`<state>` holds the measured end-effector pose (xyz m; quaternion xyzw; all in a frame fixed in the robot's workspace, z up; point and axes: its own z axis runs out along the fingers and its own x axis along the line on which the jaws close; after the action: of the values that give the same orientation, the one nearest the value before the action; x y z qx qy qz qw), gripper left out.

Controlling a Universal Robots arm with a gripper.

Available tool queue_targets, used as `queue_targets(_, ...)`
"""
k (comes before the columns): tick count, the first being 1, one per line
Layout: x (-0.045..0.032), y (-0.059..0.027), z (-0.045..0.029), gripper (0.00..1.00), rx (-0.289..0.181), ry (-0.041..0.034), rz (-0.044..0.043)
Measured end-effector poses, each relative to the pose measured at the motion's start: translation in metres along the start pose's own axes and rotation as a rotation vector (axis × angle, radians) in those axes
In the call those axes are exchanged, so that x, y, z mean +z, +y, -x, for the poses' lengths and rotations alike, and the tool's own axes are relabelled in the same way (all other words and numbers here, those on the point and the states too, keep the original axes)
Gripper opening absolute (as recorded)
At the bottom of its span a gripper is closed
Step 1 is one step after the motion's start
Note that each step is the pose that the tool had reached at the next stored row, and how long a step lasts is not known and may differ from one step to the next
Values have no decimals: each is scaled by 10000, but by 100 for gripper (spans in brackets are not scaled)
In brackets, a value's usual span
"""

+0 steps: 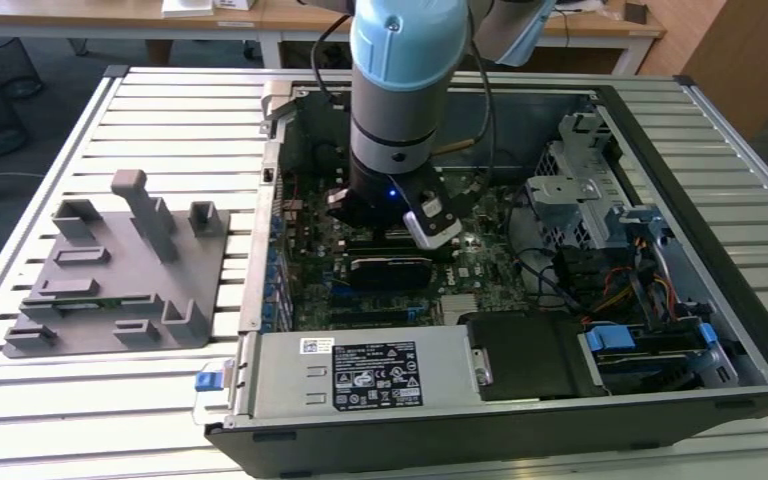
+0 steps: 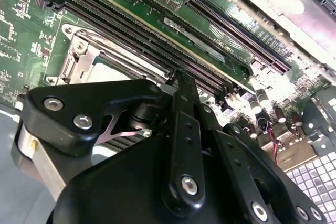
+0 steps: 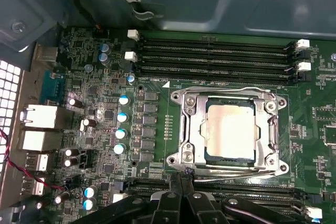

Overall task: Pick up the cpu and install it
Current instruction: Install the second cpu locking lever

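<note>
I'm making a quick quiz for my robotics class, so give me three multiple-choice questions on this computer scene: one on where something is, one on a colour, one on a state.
1. Where does the cpu lie?
A. On the grey fixture plate
B. In the motherboard socket, inside its metal frame
C. On the slatted table beside the case

2. What colour is the motherboard?
A. Green
B. Red
C. White

3. How does the computer case stand?
A. Side panel shut
B. Open, with the board exposed
C. Covered by a cloth

Answers:
1 B: in the first wrist view the cpu sits within the socket frame.
2 A: the motherboard shows green in both wrist views.
3 B: in the exterior view the computer case lies open, and the arm reaches down into it, while the fixture plate lies outside it at the exterior view's left.
</note>
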<state>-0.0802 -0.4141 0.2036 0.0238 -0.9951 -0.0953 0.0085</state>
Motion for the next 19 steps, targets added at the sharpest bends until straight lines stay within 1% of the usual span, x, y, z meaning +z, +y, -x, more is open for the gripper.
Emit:
queue_targets(2,-3,-17,0,11,-1,-2,26)
queue_targets(7,-8,-44,-3,11,1,-2,35)
queue_targets(10,4,-47,-4,11,-2,-3,76)
queue_targets(13,24,-52,-8,11,-4,-7,161)
queue_targets(17,53,-62,-18,11,-8,-14,331)
queue_targets(19,61,-63,-21,11,-10,-18,391)
